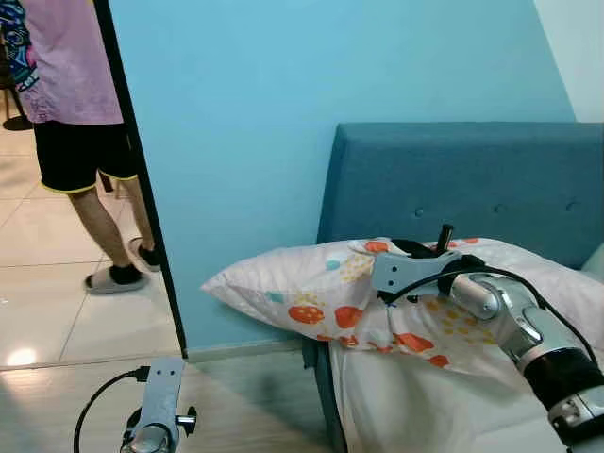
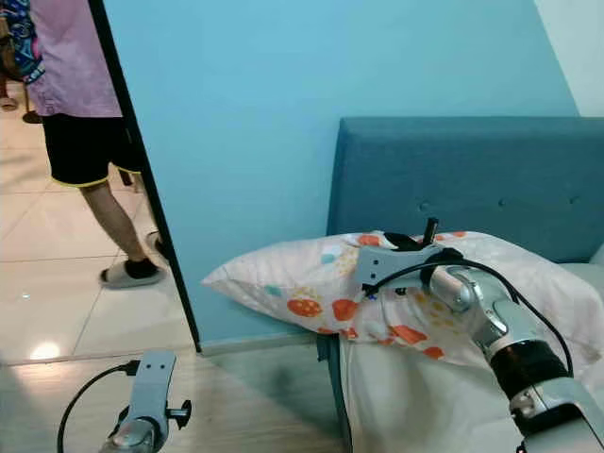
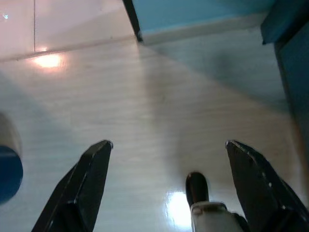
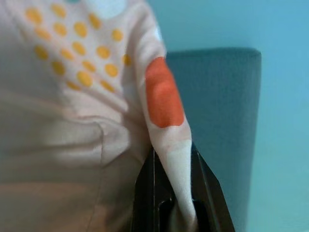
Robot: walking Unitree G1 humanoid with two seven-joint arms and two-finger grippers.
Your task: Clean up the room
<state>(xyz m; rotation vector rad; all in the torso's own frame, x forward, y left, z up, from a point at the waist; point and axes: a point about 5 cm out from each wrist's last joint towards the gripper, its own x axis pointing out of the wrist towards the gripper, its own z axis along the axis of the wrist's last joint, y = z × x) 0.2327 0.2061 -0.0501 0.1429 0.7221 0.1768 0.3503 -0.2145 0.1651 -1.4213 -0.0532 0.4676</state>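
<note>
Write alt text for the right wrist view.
The right gripper pinches a fold of the white pillow, printed with yellow dots and an orange blob, between its two black fingers. Behind stand a teal headboard and a light blue wall.

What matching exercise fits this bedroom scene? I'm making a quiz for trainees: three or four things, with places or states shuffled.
Things:
1. pillow
2. left gripper
3. headboard
4. person

Places or states:
A. open above the wood floor
B. standing on the tiles beyond the doorway
C. pinched by the right gripper
D. blue, against the wall

Pairs: 1-C, 2-A, 3-D, 4-B
</note>
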